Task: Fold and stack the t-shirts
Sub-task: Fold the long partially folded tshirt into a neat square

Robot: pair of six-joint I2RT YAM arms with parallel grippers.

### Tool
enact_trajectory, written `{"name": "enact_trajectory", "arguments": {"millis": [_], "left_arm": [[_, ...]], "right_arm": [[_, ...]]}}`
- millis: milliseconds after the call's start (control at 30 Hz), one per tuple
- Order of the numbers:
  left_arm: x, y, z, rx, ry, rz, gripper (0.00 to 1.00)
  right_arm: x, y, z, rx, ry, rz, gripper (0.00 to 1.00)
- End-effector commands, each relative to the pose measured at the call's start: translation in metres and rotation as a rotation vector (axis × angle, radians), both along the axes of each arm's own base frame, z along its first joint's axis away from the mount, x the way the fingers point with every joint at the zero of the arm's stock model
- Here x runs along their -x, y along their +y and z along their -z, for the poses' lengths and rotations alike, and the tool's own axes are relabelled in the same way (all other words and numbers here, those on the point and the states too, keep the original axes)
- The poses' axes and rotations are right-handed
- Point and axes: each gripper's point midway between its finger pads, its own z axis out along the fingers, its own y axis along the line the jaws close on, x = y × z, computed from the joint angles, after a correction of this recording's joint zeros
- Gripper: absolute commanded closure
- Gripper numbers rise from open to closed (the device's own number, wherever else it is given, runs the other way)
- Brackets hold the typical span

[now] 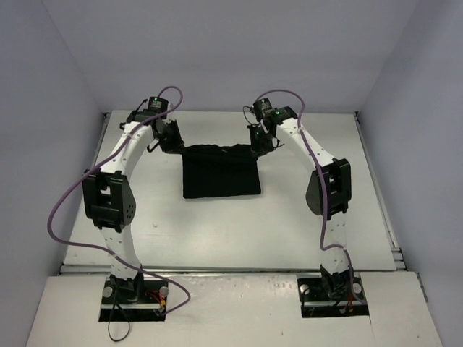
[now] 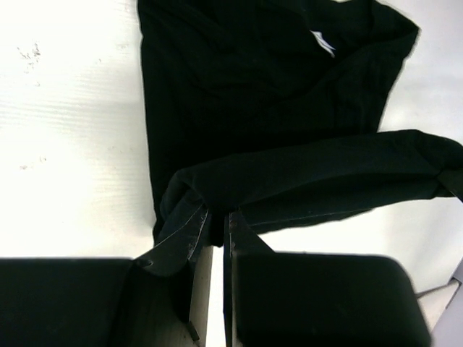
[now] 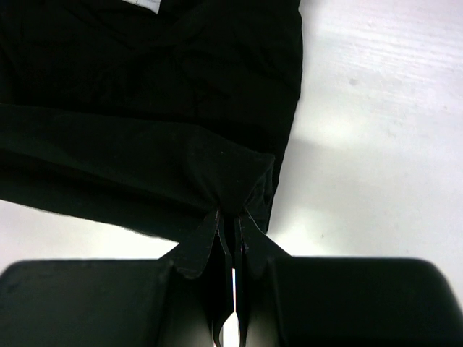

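**Black t-shirt pinched at its far edge by both grippers**

Overhead view: a black t-shirt (image 1: 221,173) lies folded into a rough rectangle on a white table (image 1: 217,231). It sits between the two arms. The left gripper (image 1: 172,144) is at the t-shirt's far left corner and the right gripper (image 1: 259,144) at its far right corner. The far edge of the cloth stretches between them.

Left wrist view: the left gripper's fingers (image 2: 235,231) are clamped together on a bunched corner of the t-shirt. From that corner a band of black cloth runs away to the right, across the rest of the t-shirt. A small white label (image 2: 323,42) shows near the t-shirt's far side. Bare table lies to the left of the cloth.

Right wrist view: the right gripper's fingers (image 3: 249,231) are closed tight on a puckered corner of the t-shirt. The cloth spreads to the left and beyond, with bare table to its right.
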Motion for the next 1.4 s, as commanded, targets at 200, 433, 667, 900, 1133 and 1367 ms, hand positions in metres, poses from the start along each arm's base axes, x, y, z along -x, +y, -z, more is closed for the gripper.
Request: {"name": "enact_trajectory", "arguments": {"millis": [200,433,667,900,1133,1367], "left_arm": [[-0.046,0.010,-0.009,-0.015,-0.111,-0.046,1.00],[-0.061,0.011,0.003,-0.014,-0.108,-0.068,1.00],[-0.076,0.014,0.030,-0.032,-0.090,-0.086,1.00],[-0.103,0.023,0.014,-0.002,-0.194,-0.141,0.91],[-0.111,0.044,-0.063,-0.004,-0.430,-0.190,0.69],[-0.079,0.025,-0.078,-0.013,-0.474,-0.117,0.57]], "right_arm": [[-0.042,-0.006,-0.019,-0.023,-0.086,0.042,0.97],[-0.063,-0.010,-0.009,-0.025,-0.099,0.068,0.96],[-0.085,-0.013,0.018,0.001,-0.100,0.086,0.94],[-0.130,-0.015,-0.018,-0.055,-0.274,0.133,0.52],[-0.149,-0.037,-0.103,-0.146,-0.467,0.129,0.44],[-0.106,-0.043,-0.104,-0.142,-0.416,-0.010,0.44]]}}
